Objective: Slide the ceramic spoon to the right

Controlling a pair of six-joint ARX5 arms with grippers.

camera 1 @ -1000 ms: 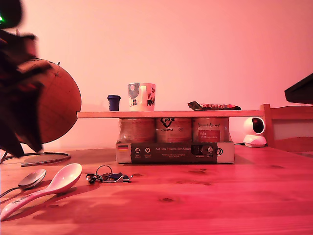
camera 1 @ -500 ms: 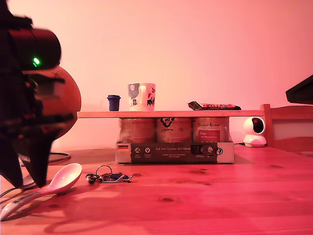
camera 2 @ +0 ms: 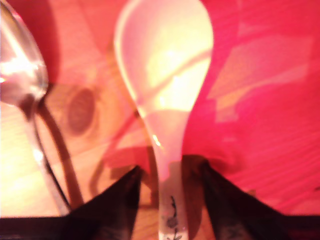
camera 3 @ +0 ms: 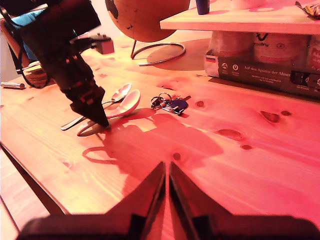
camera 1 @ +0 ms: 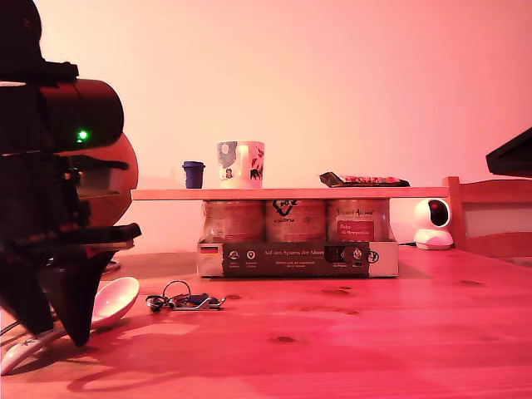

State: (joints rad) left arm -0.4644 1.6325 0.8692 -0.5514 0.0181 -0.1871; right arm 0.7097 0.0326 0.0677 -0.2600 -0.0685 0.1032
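Your first gripper (camera 2: 170, 175) straddles the ceramic spoon (camera 2: 165, 85) handle, fingers spread, metal spoon (camera 2: 20, 70) at its nine o'clock. Your second gripper (camera 3: 166, 187) sits pressed together above the bench (camera 3: 240, 150).

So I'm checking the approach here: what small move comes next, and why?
Probably close my first gripper on the ceramic spoon. Its jaws stand open on either side of the handle, low by the table, so a grip seems to be what sliding it needs next.

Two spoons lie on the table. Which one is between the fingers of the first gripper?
The ceramic spoon: its white handle runs between the open fingers of my first gripper. The metal spoon lies beside it, outside the fingers.
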